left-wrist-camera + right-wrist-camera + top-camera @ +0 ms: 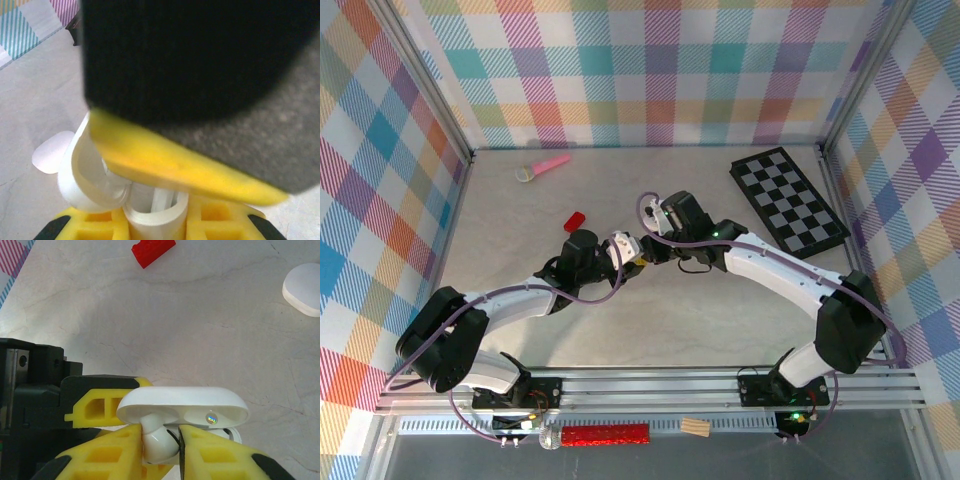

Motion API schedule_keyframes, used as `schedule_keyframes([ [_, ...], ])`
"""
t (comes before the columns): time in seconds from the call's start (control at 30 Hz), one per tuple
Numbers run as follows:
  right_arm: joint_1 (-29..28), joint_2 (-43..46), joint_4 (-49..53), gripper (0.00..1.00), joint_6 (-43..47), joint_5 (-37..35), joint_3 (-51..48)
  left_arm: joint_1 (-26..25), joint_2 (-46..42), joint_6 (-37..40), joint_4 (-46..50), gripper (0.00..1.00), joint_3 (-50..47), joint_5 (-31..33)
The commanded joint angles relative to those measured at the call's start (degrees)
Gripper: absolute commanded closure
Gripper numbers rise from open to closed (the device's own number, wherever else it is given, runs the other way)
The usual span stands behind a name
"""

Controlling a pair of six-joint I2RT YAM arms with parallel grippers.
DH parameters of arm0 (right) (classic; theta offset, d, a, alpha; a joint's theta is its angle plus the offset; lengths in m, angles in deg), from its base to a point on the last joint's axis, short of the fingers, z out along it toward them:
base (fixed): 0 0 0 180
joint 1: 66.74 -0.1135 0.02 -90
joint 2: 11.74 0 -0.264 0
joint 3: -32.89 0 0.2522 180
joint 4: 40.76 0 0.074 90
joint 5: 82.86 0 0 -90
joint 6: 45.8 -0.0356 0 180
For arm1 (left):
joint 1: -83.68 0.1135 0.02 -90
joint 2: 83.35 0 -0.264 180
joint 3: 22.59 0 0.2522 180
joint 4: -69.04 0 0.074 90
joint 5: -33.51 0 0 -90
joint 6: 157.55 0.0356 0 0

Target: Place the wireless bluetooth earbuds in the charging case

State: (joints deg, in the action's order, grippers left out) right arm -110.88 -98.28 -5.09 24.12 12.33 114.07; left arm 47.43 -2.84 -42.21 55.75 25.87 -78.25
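At the middle of the tabletop (pixel 720 330), pinching a white earbud (pixel 159 442) between the right fingers (pixel 115 452) just under the raised lid of the open charging case (pixel 182 405), itself clamped in the closed left fingers (pixel 92 222), wells lying straight ahead, stem hidden.

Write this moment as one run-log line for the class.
left gripper: shut on open charging case | right gripper: shut on earbud at charging case opening | earbud seated: unclear

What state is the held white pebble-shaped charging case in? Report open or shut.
Open: the white charging case shows its hollow inside, and the right tool holds a white earbud there.
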Motion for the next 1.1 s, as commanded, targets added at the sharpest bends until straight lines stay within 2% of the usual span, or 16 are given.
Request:
schedule_keyframes([
  [0.0, -0.8, 0.1, -0.9, 0.71, -0.1, 1.2, 1.5, -0.6, -0.6, 0.8, -1.6, 1.00, 2.1, -0.9],
  [0.13, -0.7, 0.8, -1.2, 0.67, -1.5, 0.9, 1.3, -0.7, -0.7, 0.7, -1.5, 1.00, 1.9, -1.1],
  [0.43, -0.5, 3.3, -4.3, 0.67, -4.9, 1.3, -1.3, -0.7, -1.8, 0.6, -1.9, 1.00, 0.8, -1.0],
  [0.57, 0.1, 3.5, -5.0, 0.72, -5.8, 2.5, -2.0, -0.6, -2.0, 0.3, -1.9, 1.00, 0.6, -1.5],
  [0.83, 0.1, 1.6, -2.7, 0.76, -5.4, 2.6, -0.9, -0.6, -2.9, 0.2, -1.5, 1.00, 0.6, -2.0],
  [0.93, 0.1, 1.0, -1.3, 0.81, -5.5, 2.3, 0.0, -0.7, -3.1, 0.2, -1.4, 1.00, 0.6, -2.0],
  [1.07, 0.1, 0.6, 1.1, 0.83, -6.6, 0.4, 1.0, -0.7, -2.9, 0.2, -1.6, 1.00, 0.6, -1.6],
])
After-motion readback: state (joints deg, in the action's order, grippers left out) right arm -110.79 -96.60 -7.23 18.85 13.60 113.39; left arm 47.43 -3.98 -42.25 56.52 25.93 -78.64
